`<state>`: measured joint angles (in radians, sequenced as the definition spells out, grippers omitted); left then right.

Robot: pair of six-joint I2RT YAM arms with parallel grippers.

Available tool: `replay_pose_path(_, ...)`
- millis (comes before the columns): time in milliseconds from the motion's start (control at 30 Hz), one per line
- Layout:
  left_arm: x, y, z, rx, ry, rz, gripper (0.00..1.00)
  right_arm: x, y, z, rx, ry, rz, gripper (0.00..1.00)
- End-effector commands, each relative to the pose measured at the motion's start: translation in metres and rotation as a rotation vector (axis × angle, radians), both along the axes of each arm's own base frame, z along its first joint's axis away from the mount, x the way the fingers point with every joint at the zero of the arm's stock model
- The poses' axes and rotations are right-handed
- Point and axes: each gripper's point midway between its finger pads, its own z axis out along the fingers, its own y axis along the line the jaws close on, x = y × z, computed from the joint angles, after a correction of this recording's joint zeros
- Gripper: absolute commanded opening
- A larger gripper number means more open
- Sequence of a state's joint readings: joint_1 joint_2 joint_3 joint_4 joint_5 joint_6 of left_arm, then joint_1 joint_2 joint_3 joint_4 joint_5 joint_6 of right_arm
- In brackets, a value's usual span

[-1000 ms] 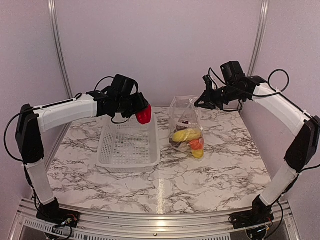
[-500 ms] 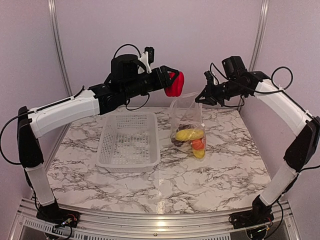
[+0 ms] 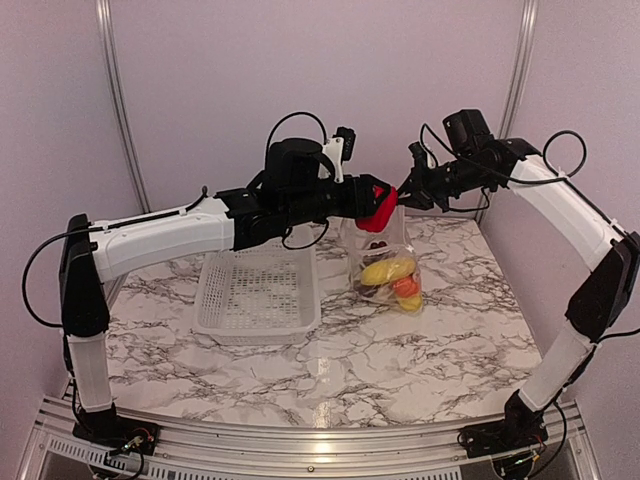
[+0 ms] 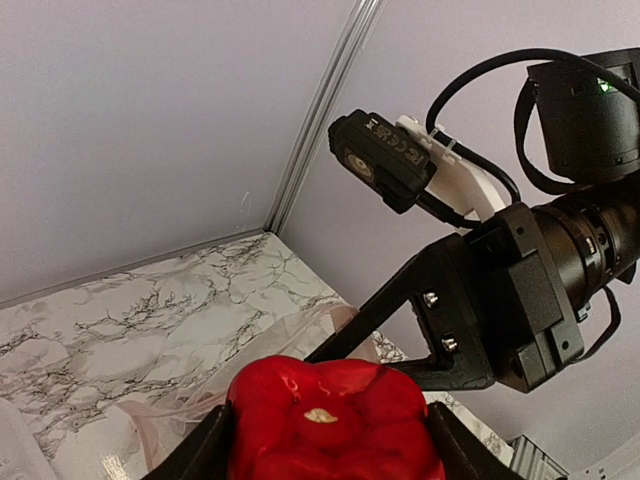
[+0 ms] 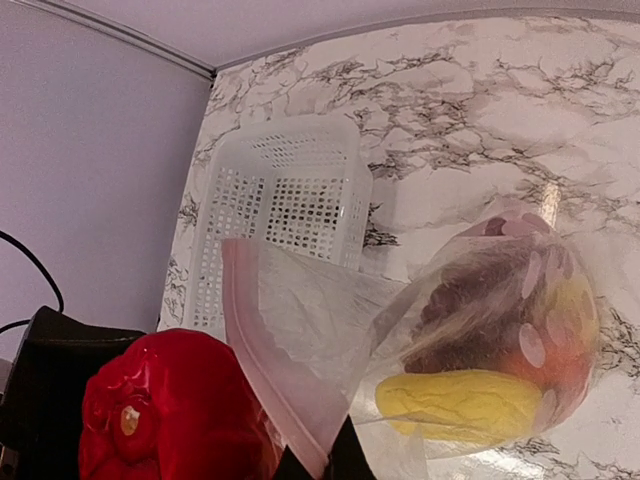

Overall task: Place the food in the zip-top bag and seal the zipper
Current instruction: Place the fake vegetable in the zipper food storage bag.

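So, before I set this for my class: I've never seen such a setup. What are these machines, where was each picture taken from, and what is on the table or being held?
These are two robot arms bolted at the table's near edge, each ending in a two-finger gripper. The wide picture comes from a fixed camera above and behind them. The other two come from a small camera on each wrist. On the marble-patterned table sits a white perforated plastic basket. The left gripper holds a red toy bell pepper at the mouth of a clear floppy plastic zip-top bag, which the right gripper holds up by its top edge. Inside the bag lie a yellow corn-like piece, an orange round fruit and a dark purple piece.
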<state>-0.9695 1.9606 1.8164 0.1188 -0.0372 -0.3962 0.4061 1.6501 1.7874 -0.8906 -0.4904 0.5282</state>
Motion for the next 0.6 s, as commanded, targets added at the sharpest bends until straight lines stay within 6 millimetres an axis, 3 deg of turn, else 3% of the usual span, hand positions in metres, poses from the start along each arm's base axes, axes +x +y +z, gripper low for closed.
replay_pose_path(0,0.001,0.001,-0.022,0.103,-0.016,0.057,0.3,-0.003,0.007,0.037,0.064,-0.082,0.025,0.0)
replay_pose_path(333,0.024,0.009,-0.068,0.205,0.085,0.244,0.31,-0.006,0.007,0.043,0.076,-0.093,0.029,0.0)
replay_pose_path(567,0.03,0.005,-0.072,0.196,0.098,0.263,0.34,-0.007,0.01,0.043,0.094,-0.091,0.038,0.0)
